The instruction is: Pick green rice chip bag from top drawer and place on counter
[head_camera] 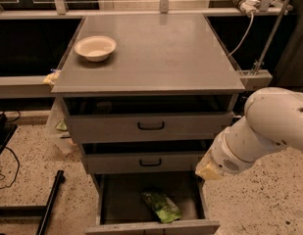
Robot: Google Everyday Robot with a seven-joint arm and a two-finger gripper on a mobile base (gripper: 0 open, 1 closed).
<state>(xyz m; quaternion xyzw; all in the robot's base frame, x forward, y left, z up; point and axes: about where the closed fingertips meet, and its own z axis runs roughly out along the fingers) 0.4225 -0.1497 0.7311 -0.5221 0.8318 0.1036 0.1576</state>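
The green rice chip bag [162, 205] lies in the open bottom drawer [153, 226] of the grey cabinet, near its front right. The two drawers above it stand only slightly ajar. The counter [161, 58] is the cabinet's flat grey top. My white arm [261, 133] comes in from the right. Its pale yellowish end, the gripper [208, 171], hangs at the right edge of the middle drawer [150, 162], above and to the right of the bag, not touching it.
A white bowl [95, 48] sits at the counter's back left. The top drawer [151, 126] has a dark handle. Grey ledges run behind on both sides. A white cable [244, 31] hangs at the back right. A black bar [49, 204] lies on the speckled floor at left.
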